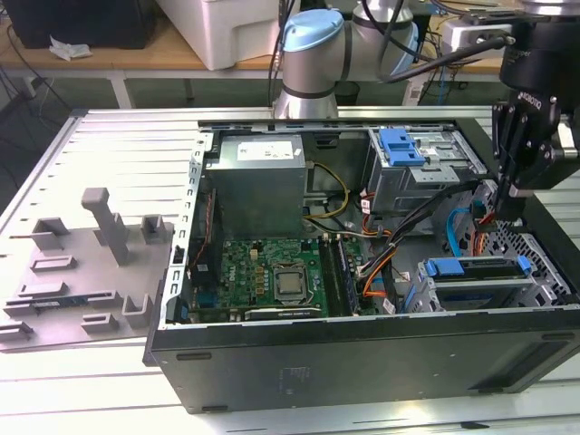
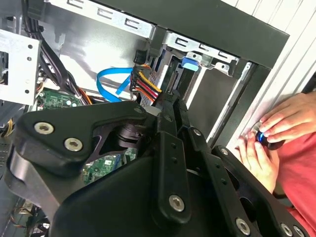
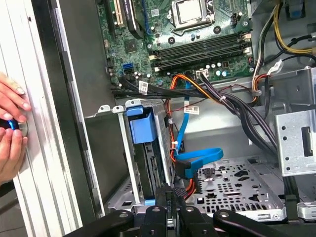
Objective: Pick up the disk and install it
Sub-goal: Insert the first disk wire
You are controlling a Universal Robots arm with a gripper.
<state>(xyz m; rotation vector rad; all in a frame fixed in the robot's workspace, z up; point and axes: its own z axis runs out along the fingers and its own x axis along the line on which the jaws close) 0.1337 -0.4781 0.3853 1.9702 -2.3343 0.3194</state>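
Slatted bench point(image 1: 91, 136), open computer case point(image 1: 362, 362): my gripper point(image 1: 509, 204), fingers closed on a power cable connector, hangs between cables point(image 1: 426, 213) and case wall, beside the disk point(image 1: 478, 266).

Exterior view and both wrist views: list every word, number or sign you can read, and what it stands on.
Nothing reads reliably.
Label on the power supply: too small.
White lettering on the gripper: blurred.
Markings on the motherboard: too small.
Print on the cable tag: too small.
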